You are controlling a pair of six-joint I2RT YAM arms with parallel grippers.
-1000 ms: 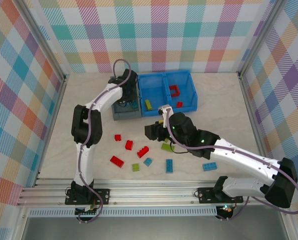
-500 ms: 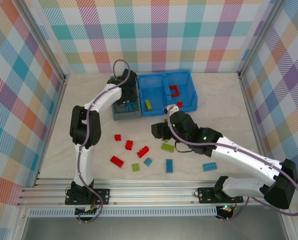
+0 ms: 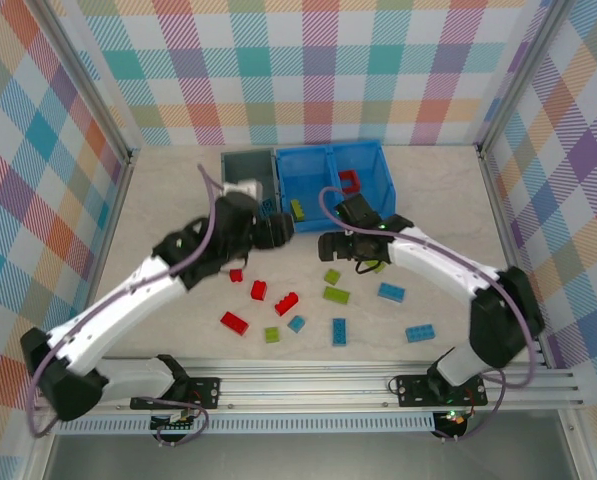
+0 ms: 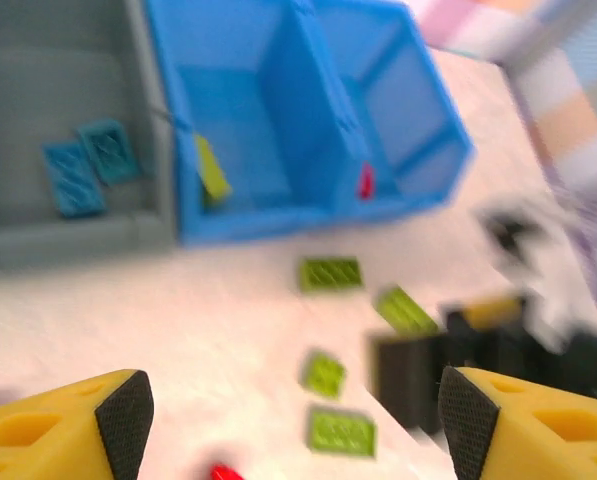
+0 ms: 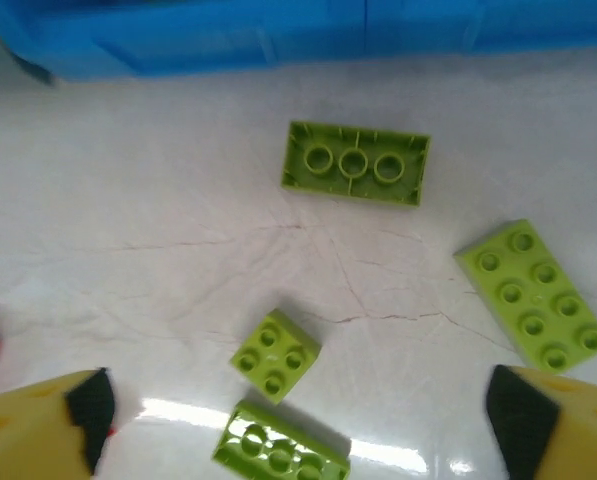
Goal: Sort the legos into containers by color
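Red [image 3: 259, 290], light blue [image 3: 339, 331] and lime green [image 3: 336, 295] legos lie scattered on the pale table. My left gripper [image 3: 276, 232] hovers open and empty near the containers' front. The dark grey bin [image 4: 68, 240] holds two blue legos [image 4: 78, 182]. In the blue bin [image 4: 278, 215], the left compartment has a green lego [image 4: 211, 170] and the right one a red frame [image 3: 350, 182]. My right gripper [image 3: 330, 245] is open above a small green square lego [image 5: 275, 355], with other green legos [image 5: 355, 162] around it.
The two grippers face each other closely in front of the blue bin [image 3: 335, 222]. Plaid walls enclose the table on three sides. A metal rail [image 3: 308, 385] runs along the near edge. More blue legos [image 3: 420, 333] lie toward the right front.
My left arm has risen from over the grey bin to just in front of it, and its gripper has opened. My right gripper has swung back toward the blue bin and opened wider.
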